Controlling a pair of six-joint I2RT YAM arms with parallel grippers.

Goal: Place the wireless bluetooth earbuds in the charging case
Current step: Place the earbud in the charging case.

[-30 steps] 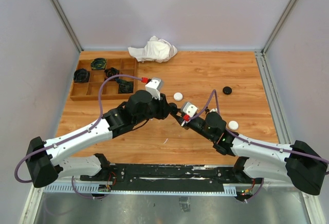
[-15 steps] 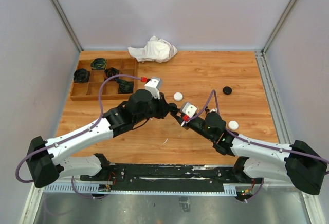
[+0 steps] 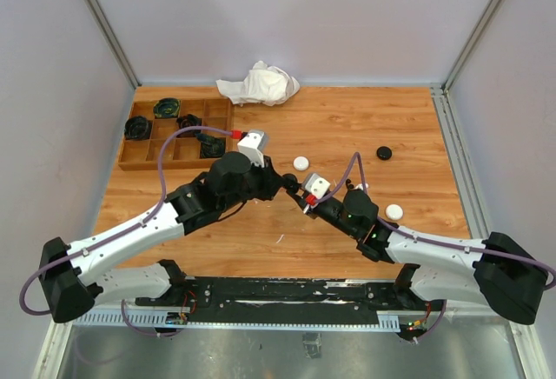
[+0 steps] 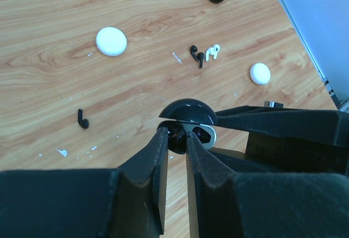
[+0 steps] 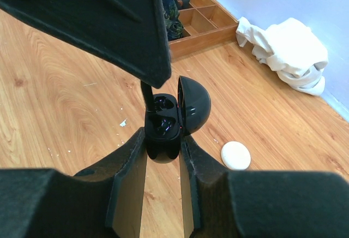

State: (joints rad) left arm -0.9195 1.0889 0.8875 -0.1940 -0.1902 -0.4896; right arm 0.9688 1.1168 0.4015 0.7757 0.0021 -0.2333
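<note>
My right gripper [image 5: 162,141] is shut on the base of an open black charging case [image 5: 162,122], held above the table with its domed lid [image 5: 194,107] swung aside. My left gripper [image 4: 175,135] is shut on a black earbud [image 4: 178,140] and holds it at the case's mouth [image 4: 206,134]. In the right wrist view the bud's stem [image 5: 146,93] reaches into a slot. The two grippers meet mid-table [image 3: 292,186]. On the wood lie a lone black earbud [image 4: 83,119], two more black earbuds [image 4: 195,54] and two white earbuds [image 4: 214,51].
Round white cases [image 3: 301,162] [image 3: 394,211] and a black one [image 3: 383,152] lie on the table. A wooden compartment tray [image 3: 144,164] with dark items stands at the far left. A crumpled white cloth [image 3: 259,83] lies at the back. A thin white sliver [image 3: 280,240] lies near the front.
Both grippers, with the case and the bud between them, have shifted slightly to the left. The left gripper has closed on the bud; the right one's grip looks unchanged.
</note>
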